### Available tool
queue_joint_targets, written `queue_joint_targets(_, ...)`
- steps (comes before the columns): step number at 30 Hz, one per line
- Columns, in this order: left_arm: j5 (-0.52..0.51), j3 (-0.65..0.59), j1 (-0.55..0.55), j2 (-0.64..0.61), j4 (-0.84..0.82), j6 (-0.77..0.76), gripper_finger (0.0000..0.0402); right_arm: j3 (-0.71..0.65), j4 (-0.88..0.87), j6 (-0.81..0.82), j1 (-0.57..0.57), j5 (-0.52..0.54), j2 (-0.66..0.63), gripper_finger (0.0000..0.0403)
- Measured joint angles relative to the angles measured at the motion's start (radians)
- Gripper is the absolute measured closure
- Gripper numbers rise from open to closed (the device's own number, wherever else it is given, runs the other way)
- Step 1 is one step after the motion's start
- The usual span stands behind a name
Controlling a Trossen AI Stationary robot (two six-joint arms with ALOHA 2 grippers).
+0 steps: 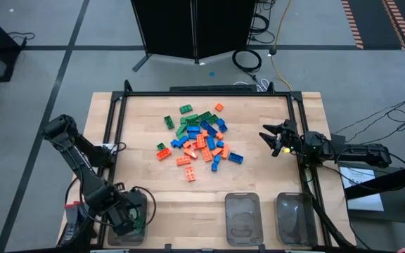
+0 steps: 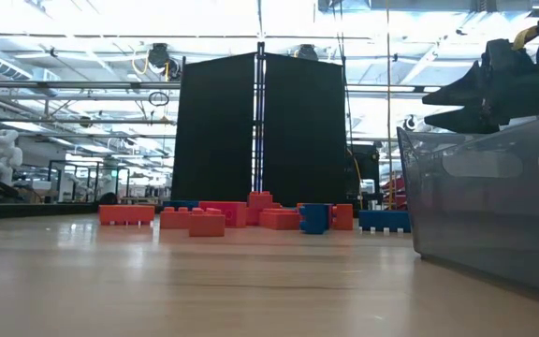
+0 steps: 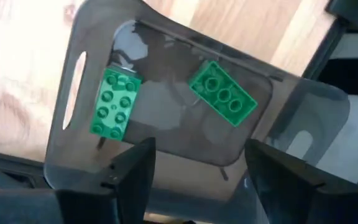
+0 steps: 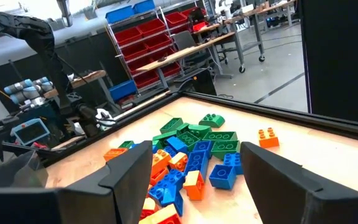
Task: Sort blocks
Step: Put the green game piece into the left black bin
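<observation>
Crowding mid-surface, the blocks point(image 1: 201, 139) lie heaped; two green bricks point(image 3: 223, 93) sit in the left tray point(image 1: 133, 223). Above it, the left pincer point(image 3: 194, 180) hangs fingers apart, empty. Right pincer point(image 1: 275, 137) waits open beside the pile.

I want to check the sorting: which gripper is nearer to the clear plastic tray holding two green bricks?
The left gripper: it hangs open directly over that clear plastic tray. The right gripper is far away, open, beside the brick pile.
</observation>
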Motion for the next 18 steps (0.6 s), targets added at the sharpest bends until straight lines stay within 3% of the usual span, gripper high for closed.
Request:
queue_joint_targets(6, -0.220, 0.000, 0.184, -0.099, -0.081, 0.032, 0.0161, 0.000, 0.000, 0.011, 0.000, 0.000, 0.000, 0.0165)
queue_joint_targets(12, -0.569, 0.000, 0.545, -0.251, -0.179, 0.077, 0.0163, 0.000, 0.000, 0.011, 0.000, -0.001, 0.000, 0.0165)
queue_joint_targets(18, -0.619, 0.000, 0.986, -0.271, -0.052, 0.240, 0.0163, 0.000, 0.000, 0.005, 0.000, -0.001, 0.000, 0.0165)
